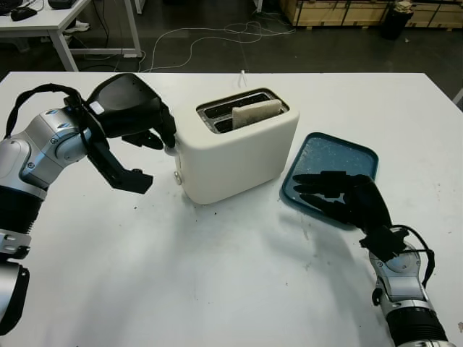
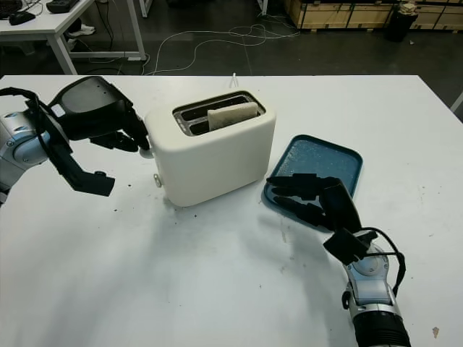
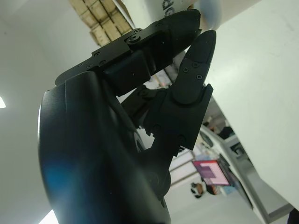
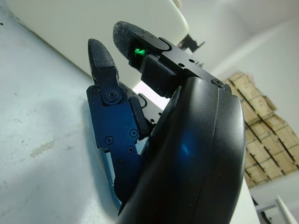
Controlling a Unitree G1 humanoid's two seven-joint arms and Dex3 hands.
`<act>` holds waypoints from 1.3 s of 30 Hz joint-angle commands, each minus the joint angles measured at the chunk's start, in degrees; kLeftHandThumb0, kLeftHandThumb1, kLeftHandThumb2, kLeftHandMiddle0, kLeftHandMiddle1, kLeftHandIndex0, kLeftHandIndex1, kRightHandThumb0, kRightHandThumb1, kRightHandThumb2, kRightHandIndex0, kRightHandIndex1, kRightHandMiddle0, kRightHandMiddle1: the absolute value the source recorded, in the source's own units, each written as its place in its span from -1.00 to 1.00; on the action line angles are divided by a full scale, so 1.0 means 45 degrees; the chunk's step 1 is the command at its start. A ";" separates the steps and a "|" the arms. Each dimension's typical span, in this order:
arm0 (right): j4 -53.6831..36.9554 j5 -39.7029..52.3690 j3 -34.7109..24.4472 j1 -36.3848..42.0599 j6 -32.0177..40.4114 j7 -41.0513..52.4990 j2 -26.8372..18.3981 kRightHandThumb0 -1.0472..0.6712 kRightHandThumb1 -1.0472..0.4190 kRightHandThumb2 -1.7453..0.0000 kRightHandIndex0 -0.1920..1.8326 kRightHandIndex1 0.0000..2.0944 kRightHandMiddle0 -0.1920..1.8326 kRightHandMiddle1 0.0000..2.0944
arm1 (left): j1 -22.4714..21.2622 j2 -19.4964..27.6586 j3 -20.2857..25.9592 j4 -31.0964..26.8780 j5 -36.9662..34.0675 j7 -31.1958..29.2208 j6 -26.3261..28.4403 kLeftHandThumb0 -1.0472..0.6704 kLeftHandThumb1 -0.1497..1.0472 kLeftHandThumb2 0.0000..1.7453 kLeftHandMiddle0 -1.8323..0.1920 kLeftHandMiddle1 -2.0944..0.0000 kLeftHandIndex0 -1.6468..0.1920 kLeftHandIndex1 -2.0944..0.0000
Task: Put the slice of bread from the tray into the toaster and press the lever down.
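Bread: slice of bread (image 1: 255, 113) is already standing in the near slot of the white toaster (image 1: 239, 155), and its top edge is sticking out above the slot, so the lever is probably not pressed yet.

Toaster: it is sitting in the middle of the white table (image 1: 217, 275), with the lever end turning toward the left.

Left hand: left hand (image 1: 134, 112) is working at the left end of the toaster. Its fingertips (image 1: 165, 137) are curling down onto the small lever knob (image 1: 172, 150), grasping nothing, and seem to be touching it. This placing is making sense for pushing the lever down.

Right hand: right hand (image 2: 318, 199) is hovering over the near edge of the blue tray (image 2: 318, 163), to the right of the toaster. It is open and is holding nothing, probably waiting out of the way.

Tray: only crumbs are lying on it.

Next step: pressing straight down on the lever.
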 commanded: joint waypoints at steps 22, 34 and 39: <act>0.0006 0.0005 -0.0019 0.0034 0.0124 0.0071 -0.0133 -0.22 -0.78 1.00 0.33 -0.99 0.24 -1.00 | 0.0201 -0.0836 -0.1005 0.0861 0.0288 0.0518 -0.0064 -0.33 0.59 -0.99 -0.24 -0.16 -0.75 0.99; 0.0165 0.0253 -0.0075 -0.0053 -0.0095 0.0448 -0.0303 -0.21 -0.79 1.00 0.33 -0.99 0.24 -1.00 | 0.1162 -0.2160 -0.3379 0.4085 0.2391 0.4425 0.0652 -0.25 0.52 -1.00 -0.20 -0.15 -0.77 0.99; 0.0178 0.0287 -0.0076 -0.0099 -0.0086 0.0573 -0.0336 -0.20 -0.79 1.00 0.33 -0.99 0.24 -1.00 | 0.2004 -0.3394 -0.3952 0.5502 0.2051 0.4908 0.1218 -0.20 0.58 -0.98 -0.12 -0.25 -0.76 0.99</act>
